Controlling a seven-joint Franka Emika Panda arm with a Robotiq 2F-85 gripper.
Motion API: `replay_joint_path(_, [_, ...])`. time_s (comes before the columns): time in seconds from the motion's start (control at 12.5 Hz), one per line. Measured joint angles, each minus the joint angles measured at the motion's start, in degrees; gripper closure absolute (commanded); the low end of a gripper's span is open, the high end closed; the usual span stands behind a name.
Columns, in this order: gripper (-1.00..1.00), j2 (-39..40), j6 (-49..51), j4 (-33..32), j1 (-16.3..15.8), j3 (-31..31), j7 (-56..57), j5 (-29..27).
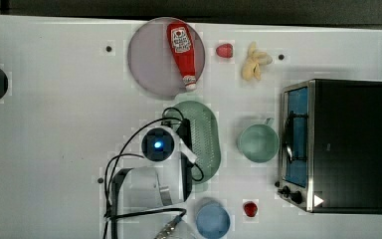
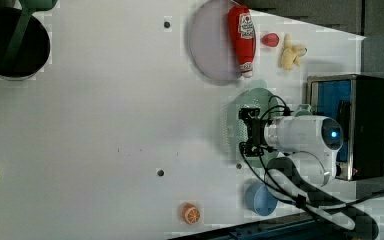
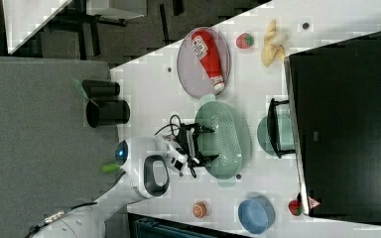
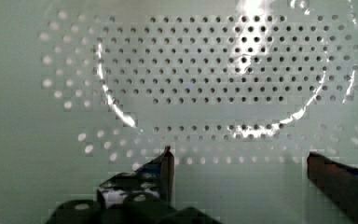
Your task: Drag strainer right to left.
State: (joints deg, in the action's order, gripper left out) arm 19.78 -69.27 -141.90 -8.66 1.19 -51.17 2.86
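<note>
Overhead, the claw (image 3: pixel 209 144) hangs spread above the strainer (image 3: pixel 230 136); the ketchup bottle (image 1: pixel 181 52) label is unreadable

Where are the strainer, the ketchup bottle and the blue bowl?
strainer (image 1: pixel 206 137): top view, its dotted bottom.
ketchup bottle (image 1: pixel 182 52): top view, its red body.
blue bowl (image 1: pixel 212 221): top view, its inside.

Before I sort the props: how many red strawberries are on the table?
2: one strawberry between the plate and the banana; another strawberry beside the blue bowl, by the oven.
</note>
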Motion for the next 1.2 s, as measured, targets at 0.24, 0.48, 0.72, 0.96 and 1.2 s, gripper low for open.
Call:
replay_joint_path(0.24, [-1.00, 0.36, 0.00, 0.22, -4.06, -0.44, -2.94, 0.13])
replay_joint_path(0.48, [-1.00, 1.94, 0.73, 3.25, -7.18, -0.54, -6.29, 1.16])
replay_joint_path(0.72, [-1.00, 3.96, 0.73, 6.04, -9.33, -0.46, -10.55, -1.32])
replay_joint_path(0.96, [-1.00, 5.22, 2.52, 8.50, -12.25, -0.88, -13.34, -1.14])
replay_joint_path(1.2, [-1.00, 7.18, 6.49, 10.07, -15.39, -0.58, -14.35, -1.22])
